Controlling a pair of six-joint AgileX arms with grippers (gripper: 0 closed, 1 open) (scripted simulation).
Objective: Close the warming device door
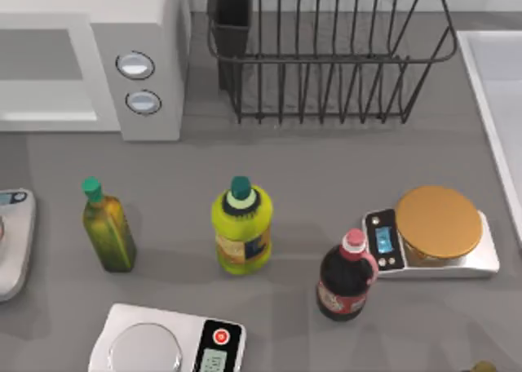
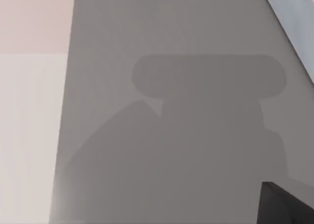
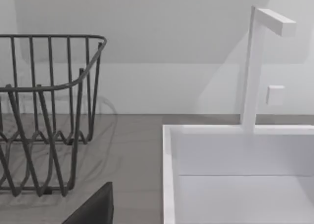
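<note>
The warming device (image 1: 90, 58) stands at the back left of the grey surface (image 1: 326, 176), its two round knobs (image 1: 139, 82) facing up toward the camera. Its door (image 1: 45, 78) stands open, the greyish cavity beside the knob panel. Along the left edge sits part of a silver scale (image 1: 15, 241). Moving right come a green oil bottle (image 1: 108, 229), a white kitchen scale (image 1: 167, 343) at the front edge, and a yellow bottle (image 1: 242, 225). Behind them stands a dark wire dish rack (image 1: 326, 54). Further right are a dark red-capped bottle (image 1: 346, 278), a scale with a golden plate (image 1: 436, 229), and a white sink (image 3: 235, 175). Whether either tool is wide or narrow, I cannot tell.
</note>
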